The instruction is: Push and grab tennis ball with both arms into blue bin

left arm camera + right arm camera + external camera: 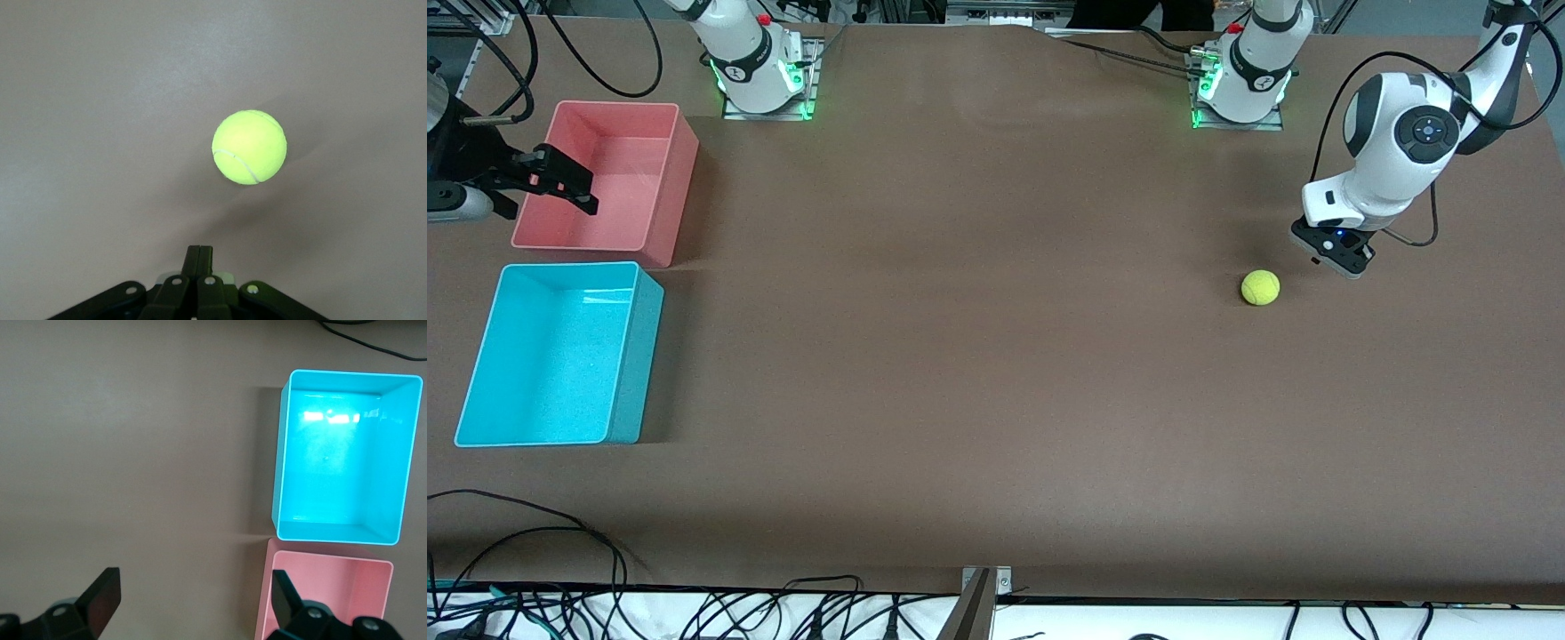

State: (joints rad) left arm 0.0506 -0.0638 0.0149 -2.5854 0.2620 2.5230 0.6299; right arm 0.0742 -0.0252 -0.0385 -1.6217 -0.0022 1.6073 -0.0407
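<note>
Even overhead light, glare inside the blue bin, perhaps slight softness, faint shadows.

So it's a big brown table with just three things sitting on it: the tennis ball out on its own toward the left arm's end, and two bins at the right arm's end. The blue bin sits nearer the front camera, and the pink-red bin is just beside it, farther back, with a small gap between them
</note>
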